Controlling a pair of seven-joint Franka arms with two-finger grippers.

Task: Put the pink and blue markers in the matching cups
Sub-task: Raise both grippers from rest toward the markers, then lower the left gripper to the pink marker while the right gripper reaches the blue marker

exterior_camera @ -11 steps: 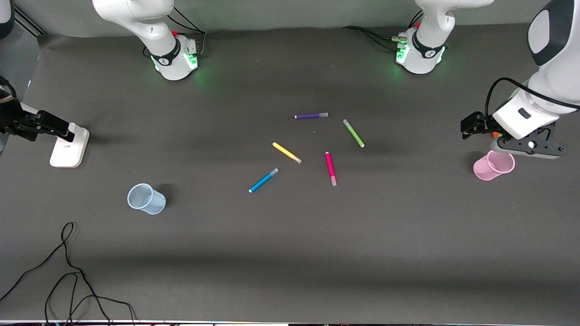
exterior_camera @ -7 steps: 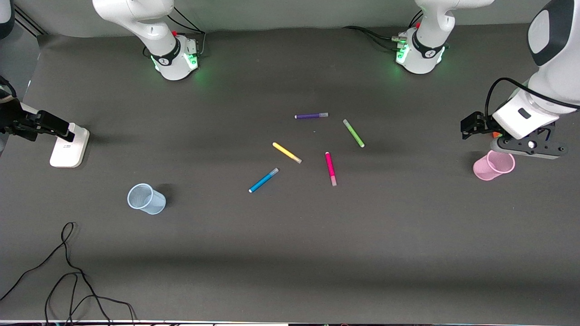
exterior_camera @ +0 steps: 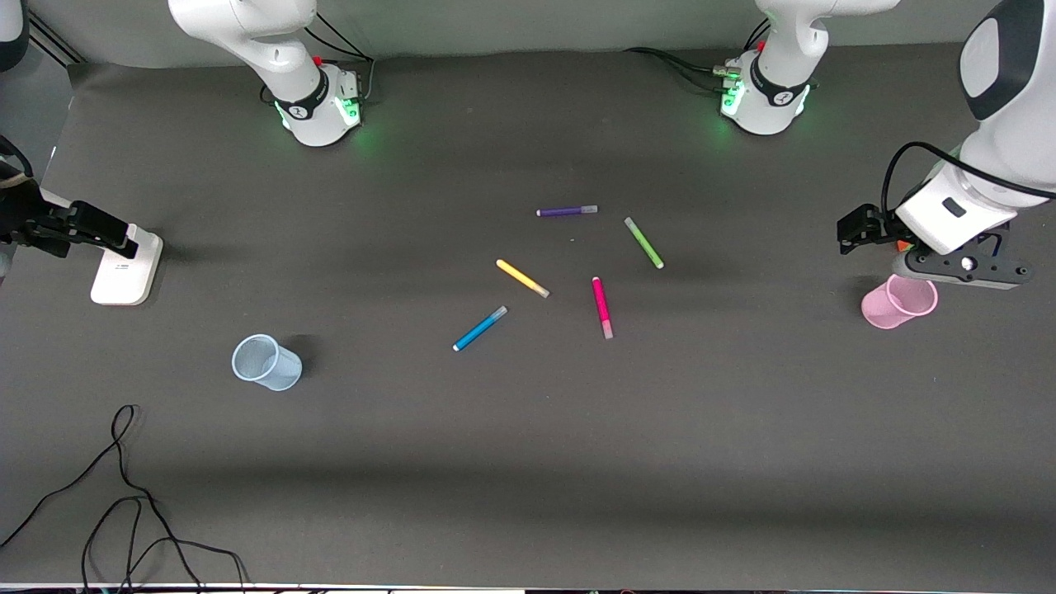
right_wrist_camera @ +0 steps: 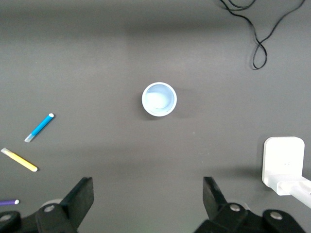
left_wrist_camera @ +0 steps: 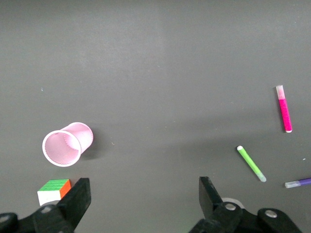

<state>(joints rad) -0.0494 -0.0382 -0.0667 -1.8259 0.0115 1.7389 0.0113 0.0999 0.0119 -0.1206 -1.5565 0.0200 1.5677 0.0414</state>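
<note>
Containers: pale blue cup [exterior_camera: 266, 363], upright on the worktop [exterior_camera: 528, 462] toward the right arm's end, nothing inside. Light pink cup [exterior_camera: 898, 302], upright toward the left arm's end, nothing inside.

Markers, placed relative to the yellow marker [exterior_camera: 522, 278]: blue marker [exterior_camera: 479, 328] nearer the front camera, flat on the worktop, well apart from the blue cup. Pink marker [exterior_camera: 602, 307] beside it toward the left arm's end, slightly nearer the camera, flat. Green marker [exterior_camera: 643, 242] and purple marker [exterior_camera: 567, 211] farther from the camera.

Left pincer [left_wrist_camera: 141, 204]: spread, pinching nothing, hanging over the worktop by the pink cup, a small colour cube [left_wrist_camera: 53, 190] just beside that cup.

Right pincer [right_wrist_camera: 148, 204]: spread, pinching nothing, over the right arm's end of the worktop by a white stand [exterior_camera: 125, 266].

Change from earlier frames: cups and all markers lie as before; left pincer has shifted only a trace; right pincer unchanged.
</note>
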